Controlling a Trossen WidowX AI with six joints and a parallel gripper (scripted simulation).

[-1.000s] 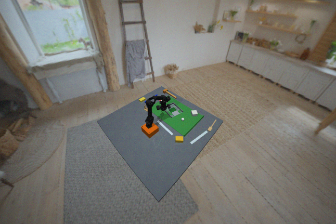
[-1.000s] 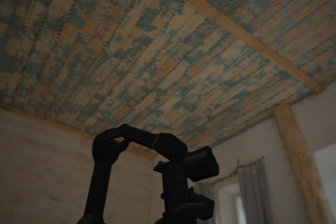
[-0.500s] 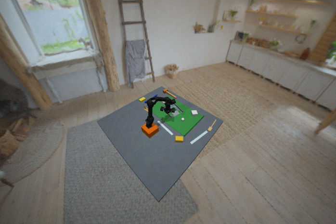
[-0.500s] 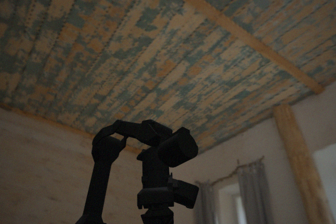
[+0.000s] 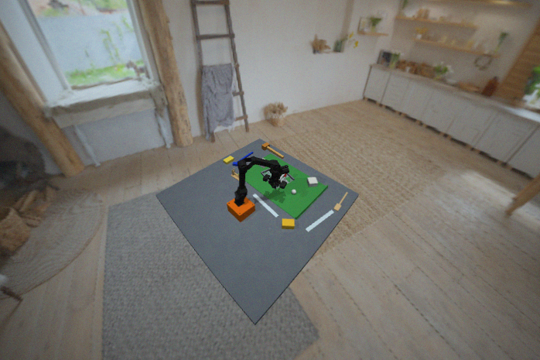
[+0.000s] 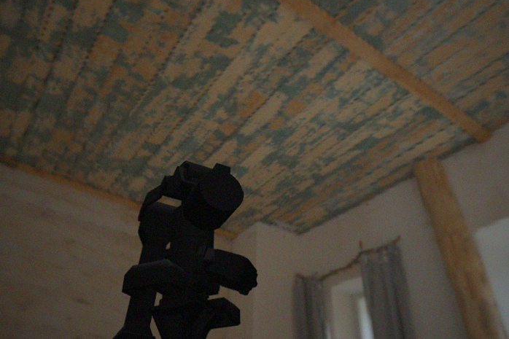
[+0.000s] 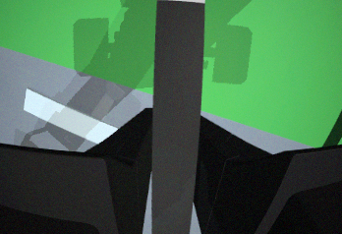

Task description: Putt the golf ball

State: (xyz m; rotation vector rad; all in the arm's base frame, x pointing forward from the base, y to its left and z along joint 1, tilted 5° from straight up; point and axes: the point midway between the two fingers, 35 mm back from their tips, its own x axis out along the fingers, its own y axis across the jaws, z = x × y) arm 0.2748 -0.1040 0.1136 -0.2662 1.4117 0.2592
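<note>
- Worktop (image 5: 244,259) (image 7: 25,72), grey, bearing a green mat (image 5: 299,205) (image 7: 285,75).
- Ball (image 5: 293,191), white, on the mat; near the hand (image 5: 275,181) (image 6: 191,281) (image 7: 167,117), at its four o'clock in the top view.
- Putter (image 5: 285,175) (image 7: 178,99), gripped between narrow-set fingers; long axis six to twelve in the wrist view.
- Arm (image 5: 241,176) (image 6: 158,228), arched, hand angled downward.
- Next, presumably: head lined up behind ball.
</note>
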